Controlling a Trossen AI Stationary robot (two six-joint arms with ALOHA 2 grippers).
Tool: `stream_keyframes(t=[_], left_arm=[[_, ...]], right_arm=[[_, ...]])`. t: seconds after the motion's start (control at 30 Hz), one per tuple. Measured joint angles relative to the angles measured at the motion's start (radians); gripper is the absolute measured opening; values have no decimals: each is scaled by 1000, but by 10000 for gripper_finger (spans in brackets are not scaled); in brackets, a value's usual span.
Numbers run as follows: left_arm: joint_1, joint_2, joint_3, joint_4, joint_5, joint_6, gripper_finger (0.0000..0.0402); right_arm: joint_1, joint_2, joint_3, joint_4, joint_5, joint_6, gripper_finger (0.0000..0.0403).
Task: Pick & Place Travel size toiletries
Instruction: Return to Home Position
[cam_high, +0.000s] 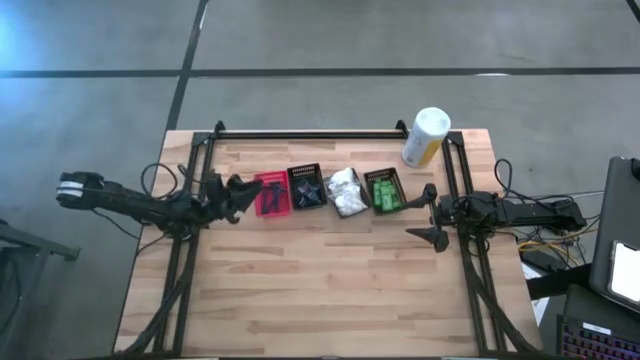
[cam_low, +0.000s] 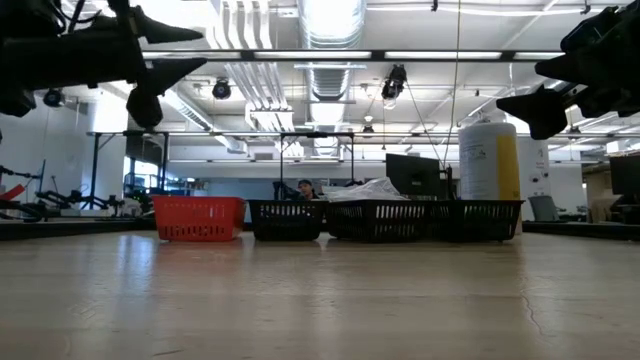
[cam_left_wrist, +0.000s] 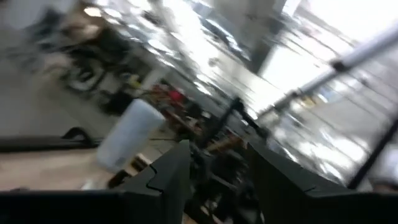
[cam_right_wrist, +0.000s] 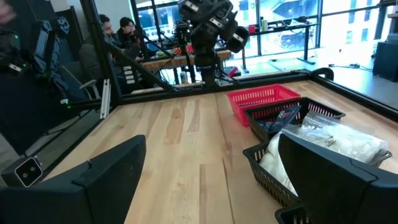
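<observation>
**Travel size toiletries, sorted lot.** All that I can see of them lies in a row of four mesh baskets toward the back of the worktop (cam_high: 320, 290).
- Green packets (cam_high: 384, 192): in the black basket at the row's right end.
- White wrapped bundles (cam_high: 346, 190): heaped in the next basket and standing proud of its rim.
- Slim black pieces (cam_high: 307, 188): in the third basket.
- Red basket (cam_high: 272, 193): at the left end, with something dark inside that I cannot make out.

**Position relative to the jaws.** Neither arm carries anything.
- Left arm (cam_high: 150, 205): its jaws are spread and empty. They hang just beside the red basket on its outer side and above rim height.
- Right arm (cam_high: 500, 210): its jaws are also spread wide and empty. They sit near the green-packet basket on its outer side, raised off the boards.

**Neighbouring item.** A tall white-and-yellow canister (cam_high: 425, 137) stands behind the right end of the row, near the right arm.

**Handling note for the step in hand (my judgement).**
- The sorting looks done, and what is left is the retreat to rest.
- Each arm should draw back toward its own side, keeping its height until it is past the baskets.
- The left arm has the least room, with the red basket at its fingertips.
- The right arm should avoid swinging toward the canister, which looks easy to topple.
</observation>
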Motion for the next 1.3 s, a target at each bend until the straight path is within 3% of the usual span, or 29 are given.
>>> stream_keyframes(t=[0.17, 0.27, 0.67, 0.97, 1.3], left_arm=[[0, -2, 0, 2, 186, 171, 165], [-2, -21, 0, -42, 228, 251, 165], [-2, -246, 0, -351, 229, 263, 165], [-2, -298, 0, -385, 224, 263, 165], [-1, -441, 0, -448, 123, 263, 165]], right_arm=[[0, 0, 0, 0, 0, 0, 363], [0, 0, 0, 0, 0, 0, 364], [0, 0, 0, 0, 0, 0, 363], [0, -1, 0, 0, 0, 0, 363], [0, -1, 0, 0, 0, 0, 363]])
